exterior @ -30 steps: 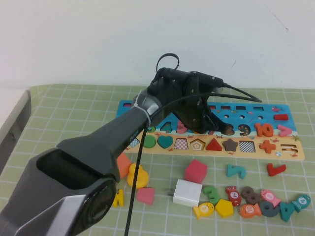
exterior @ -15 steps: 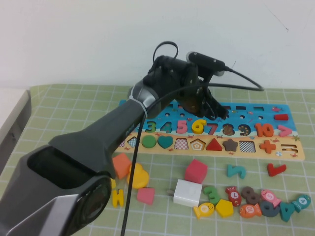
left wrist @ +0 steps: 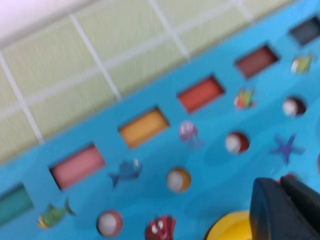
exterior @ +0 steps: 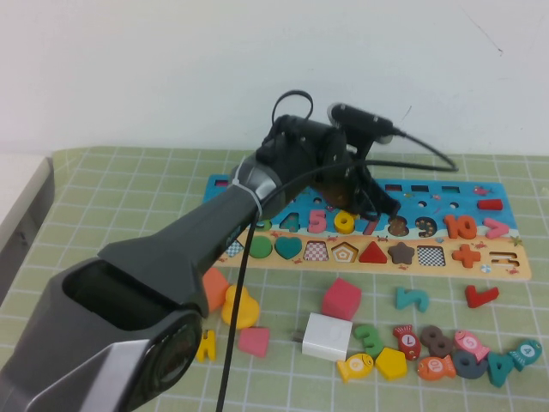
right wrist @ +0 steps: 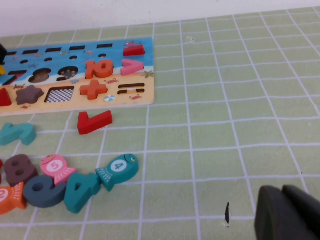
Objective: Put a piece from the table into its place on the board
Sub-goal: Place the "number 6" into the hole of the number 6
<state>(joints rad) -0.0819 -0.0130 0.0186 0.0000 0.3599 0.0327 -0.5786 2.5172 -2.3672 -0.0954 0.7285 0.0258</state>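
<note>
green checked matting covers the table [exterior: 103, 184] under a pale wall. compared with half a second ago, the left claw [exterior: 371, 206] has dipped a little lower over the blue band of the board [exterior: 506, 257], so the yellow 6 [exterior: 345, 222], which showed whole a moment back, is now partly hidden behind the dark fingers; a second ago the claw hid it altogether. the 6 lies in the number row between the pink 5 [exterior: 317, 221] and the red 7 [exterior: 371, 226], and appears seated in its slot. the left claw is shut; in the left wrist view only a dark finger [left wrist: 280, 210] shows just beside the yellow piece's edge [left wrist: 231, 227].

the left arm stretches long from the near left corner up to the board, wrist bent downward over the digits, cable looping above it.

outward, loose pieces lie on the mat near the board: a red cube [exterior: 340, 299], a white block [exterior: 327, 336], a yellow duck [exterior: 239, 306].

the right claw [right wrist: 287, 212] hangs low over bare mat, well apart from the board [right wrist: 75, 75]; it is shut.
</note>
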